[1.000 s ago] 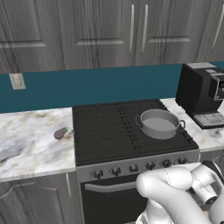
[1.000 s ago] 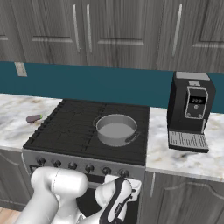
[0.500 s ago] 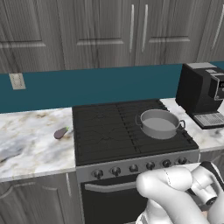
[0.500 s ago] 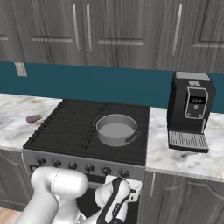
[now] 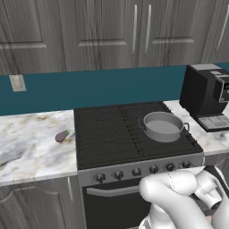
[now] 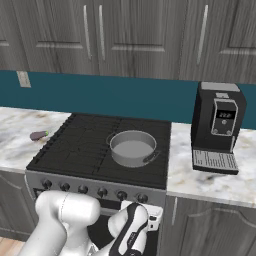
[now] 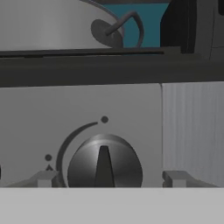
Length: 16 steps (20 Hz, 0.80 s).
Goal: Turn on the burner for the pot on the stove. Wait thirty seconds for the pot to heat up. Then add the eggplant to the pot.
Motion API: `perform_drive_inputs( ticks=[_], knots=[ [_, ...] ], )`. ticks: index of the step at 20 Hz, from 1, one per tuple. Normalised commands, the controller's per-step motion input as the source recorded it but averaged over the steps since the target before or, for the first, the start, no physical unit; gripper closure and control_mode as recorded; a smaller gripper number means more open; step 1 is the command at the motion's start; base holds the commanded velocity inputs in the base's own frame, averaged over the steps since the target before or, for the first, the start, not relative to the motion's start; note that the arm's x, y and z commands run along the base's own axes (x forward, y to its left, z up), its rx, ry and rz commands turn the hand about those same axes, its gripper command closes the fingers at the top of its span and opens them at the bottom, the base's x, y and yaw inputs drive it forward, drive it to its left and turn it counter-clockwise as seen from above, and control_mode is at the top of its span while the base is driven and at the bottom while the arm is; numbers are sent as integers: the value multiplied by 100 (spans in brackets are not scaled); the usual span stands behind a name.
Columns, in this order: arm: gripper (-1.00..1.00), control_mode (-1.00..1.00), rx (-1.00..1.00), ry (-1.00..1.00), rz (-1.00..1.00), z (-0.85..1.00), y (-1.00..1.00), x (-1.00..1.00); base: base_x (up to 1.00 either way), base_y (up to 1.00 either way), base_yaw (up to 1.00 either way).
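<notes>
The stove has the grey pot on its front right burner, and the little purple eggplant lies on the counter just left of the stove. In the hand view, a round stove knob sits right between the gripper tips. The fingers stand apart, one on each side of the knob, not touching it.

No readable text or numbers on anything; the coffee machine display is illegible.
</notes>
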Motion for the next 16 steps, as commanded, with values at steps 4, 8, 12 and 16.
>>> perform_drive_inputs(
  ticks=[4, 8, 12, 16],
  knots=[
    [100, -100, 0, 0, 0, 0, 0, 0, 0, 0, 0],
    [100, -100, 0, 0, 0, 0, 0, 0, 0, 0, 0],
    [100, -100, 0, 0, 0, 0, 0, 0, 0, 0, 0],
    [100, -100, -4, 0, 15, 0, 0, 0, 0, 0, 0]
  ],
)
